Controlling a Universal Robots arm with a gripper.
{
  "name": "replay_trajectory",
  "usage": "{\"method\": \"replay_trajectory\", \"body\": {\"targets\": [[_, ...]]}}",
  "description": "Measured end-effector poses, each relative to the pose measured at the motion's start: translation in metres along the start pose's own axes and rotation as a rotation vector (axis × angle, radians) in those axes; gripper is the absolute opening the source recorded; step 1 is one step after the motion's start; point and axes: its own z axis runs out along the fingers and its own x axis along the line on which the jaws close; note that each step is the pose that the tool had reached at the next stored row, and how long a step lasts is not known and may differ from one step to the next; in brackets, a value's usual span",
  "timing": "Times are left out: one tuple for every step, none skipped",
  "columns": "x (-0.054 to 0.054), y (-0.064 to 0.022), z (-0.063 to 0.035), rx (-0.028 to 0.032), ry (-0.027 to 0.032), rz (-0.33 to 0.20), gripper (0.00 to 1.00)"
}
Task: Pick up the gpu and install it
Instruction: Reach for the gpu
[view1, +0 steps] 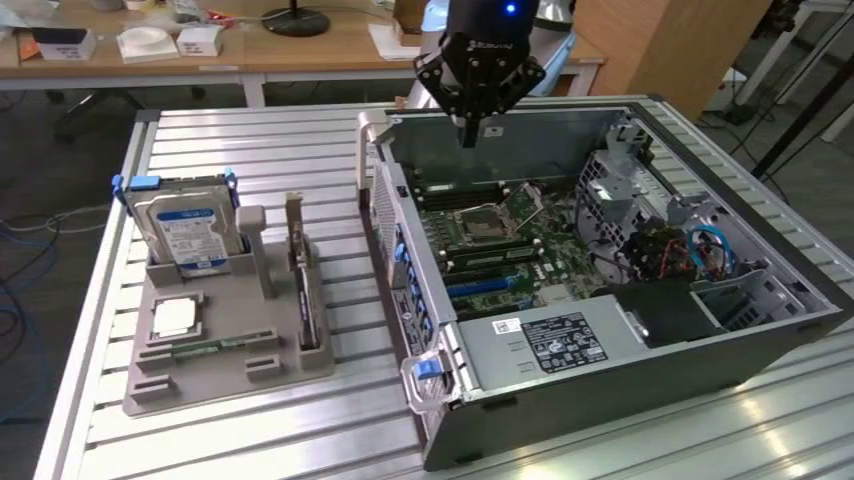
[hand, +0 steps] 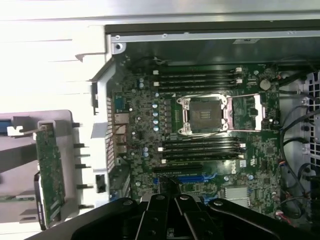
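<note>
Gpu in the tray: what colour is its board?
Green. The gpu shows best in wrist view.

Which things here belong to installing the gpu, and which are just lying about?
Belonging to the job:
gpu, upright in the grey tray
gripper, shut, above the open computer case

Just lying about:
hard drive
memory stick
square silver chip

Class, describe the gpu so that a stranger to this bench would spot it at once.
Left of the open computer case in the exterior view lies a grey tray. The gpu stands on edge along the tray's side nearest the case. Unlike the blue-labelled hard drive and the small flat memory stick, it is a long, thin card.
</note>
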Motion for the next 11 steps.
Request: {"method": "replay_trajectory", "body": {"targets": [[0.004,-0.0003,-0.0001,-0.0001,-0.0001,0.0,0.11],[0.008,-0.0006,-0.0002,0.0,0.0,0.0,0.11],[0.013,-0.001,-0.0002,-0.0001,0.0,0.0,0.11],[0.017,-0.0013,-0.0003,-0.0001,-0.0001,0.0,0.11],[0.022,-0.0016,-0.0004,0.0,0.0,0.0,0.11],[0.026,-0.002,-0.0005,-0.0001,0.0,0.0,0.11],[0.031,-0.0023,-0.0005,-0.0001,0.0,0.0,0.11],[0.035,-0.0027,-0.0005,0.0,0.0,0.0,0.11],[0.04,-0.003,-0.0005,0.0,0.0,0.0,0.11],[0.044,-0.0033,-0.0005,-0.0001,0.0,0.0,0.11],[0.049,-0.0037,-0.0005,-0.0001,0.0,0.0,0.11]]}}
